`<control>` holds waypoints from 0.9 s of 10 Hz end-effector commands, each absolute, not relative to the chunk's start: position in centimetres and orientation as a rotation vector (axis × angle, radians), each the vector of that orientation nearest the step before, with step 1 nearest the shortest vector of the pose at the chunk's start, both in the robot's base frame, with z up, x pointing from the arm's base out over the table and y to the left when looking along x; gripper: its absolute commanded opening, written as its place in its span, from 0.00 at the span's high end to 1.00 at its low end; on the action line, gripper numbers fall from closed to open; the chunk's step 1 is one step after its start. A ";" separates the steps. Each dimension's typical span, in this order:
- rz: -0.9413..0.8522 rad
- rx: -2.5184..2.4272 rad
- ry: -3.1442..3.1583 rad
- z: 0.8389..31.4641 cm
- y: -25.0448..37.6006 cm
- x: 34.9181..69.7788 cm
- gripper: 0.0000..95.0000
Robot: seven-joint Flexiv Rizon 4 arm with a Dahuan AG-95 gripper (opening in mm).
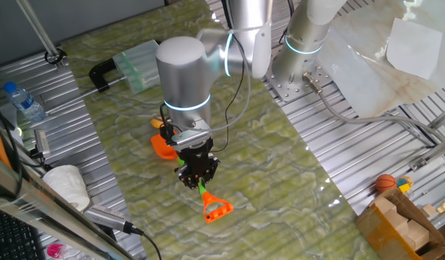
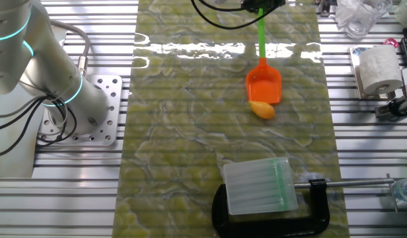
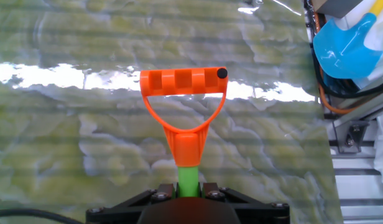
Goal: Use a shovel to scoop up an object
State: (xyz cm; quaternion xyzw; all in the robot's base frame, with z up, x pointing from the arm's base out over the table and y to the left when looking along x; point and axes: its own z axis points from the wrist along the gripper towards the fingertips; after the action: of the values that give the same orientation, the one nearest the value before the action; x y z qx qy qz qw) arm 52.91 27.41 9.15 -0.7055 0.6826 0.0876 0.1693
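A: What is the surface?
B: A green marbled mat (image 2: 190, 132) between ribbed metal strips, a clamp (image 2: 309, 198) at one end.

A: The gripper (image 1: 197, 173)?
B: Jaws clamped on the shovel (image 2: 263, 73) by its green shaft, D-end sticking out past the fingers.

A: The object (image 2: 262, 109)?
B: Touching the blade's tip, well apart from the jaws.

A: Room?
B: Bare mat lies left of the blade.

Object (image 2: 262, 110) touching shovel (image 2: 263, 81) blade.
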 end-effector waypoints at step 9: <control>0.246 -2.026 1.944 8.8 26.5 53.0 1.00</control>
State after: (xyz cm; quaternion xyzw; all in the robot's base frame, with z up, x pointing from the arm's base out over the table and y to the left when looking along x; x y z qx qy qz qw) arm 53.08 26.46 8.80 -0.7099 0.6803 0.0851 0.1615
